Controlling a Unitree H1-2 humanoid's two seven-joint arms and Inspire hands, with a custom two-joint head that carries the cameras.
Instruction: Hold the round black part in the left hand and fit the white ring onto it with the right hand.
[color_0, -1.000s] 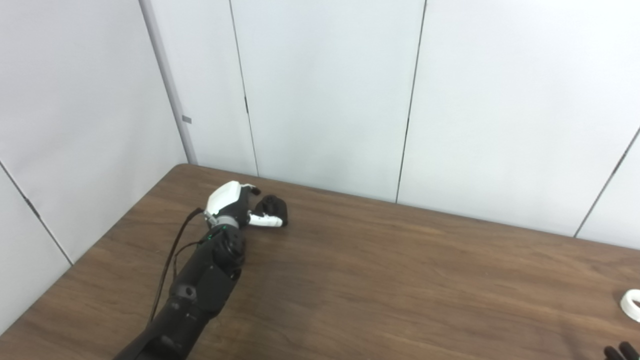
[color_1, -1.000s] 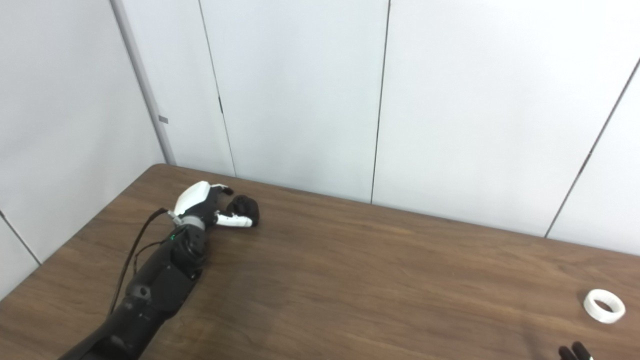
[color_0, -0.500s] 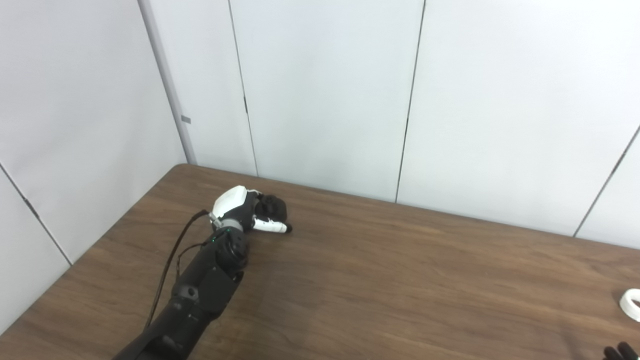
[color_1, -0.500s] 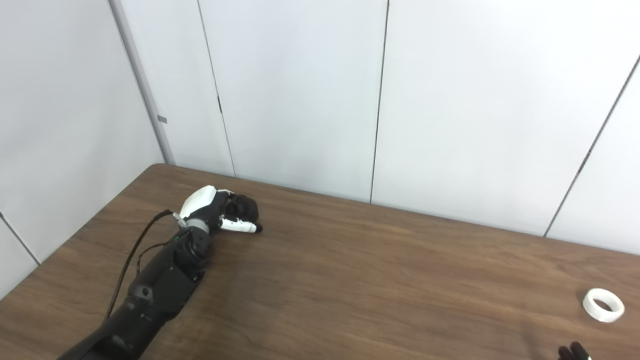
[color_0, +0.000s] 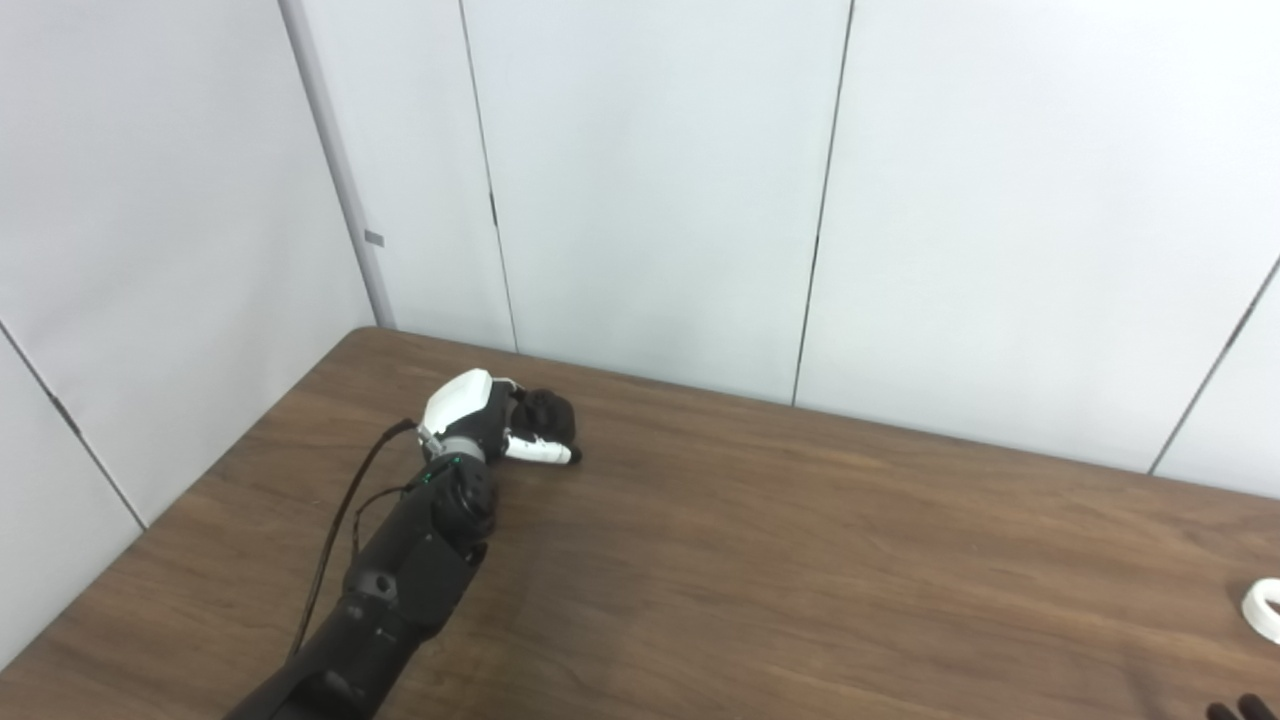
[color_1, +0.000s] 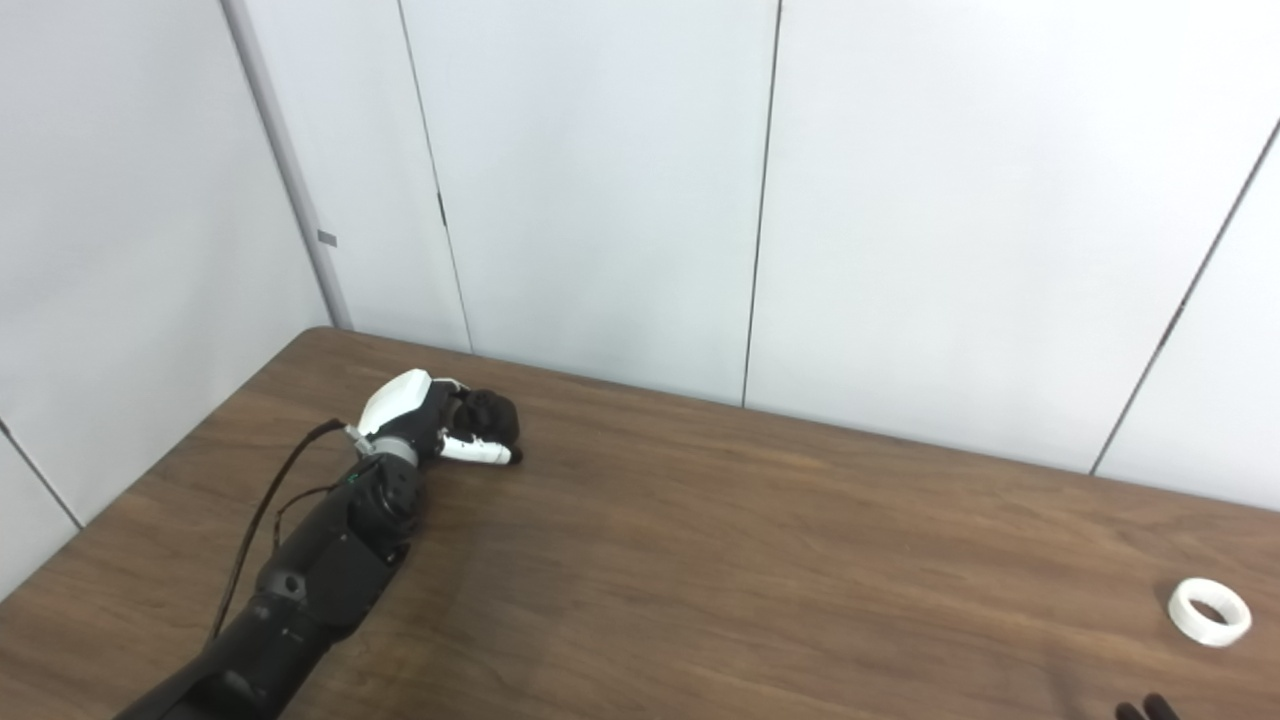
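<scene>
The round black part (color_0: 549, 414) lies on the brown table (color_0: 760, 560) at the far left, near the wall. My left hand (color_0: 478, 418) is wrapped around it: the fingers curl over its far side and the white thumb (color_0: 540, 452) lies along its near side. The part still rests on the table. The white ring (color_1: 1209, 612) lies flat at the far right, cut by the picture's edge in the left eye view. Of my right hand (color_1: 1146, 710), only dark fingertips show at the bottom edge, a little short of the ring; its state is hidden.
White wall panels (color_0: 650, 200) stand close behind the table's far edge and along its left side. A black cable (color_0: 335, 530) runs along my left forearm. Bare wood stretches between the black part and the ring.
My left hand has pushed forward onto the black part and its fingers have closed round it. The right fingertips have sunk lower at the bottom edge. The ring has not moved.
</scene>
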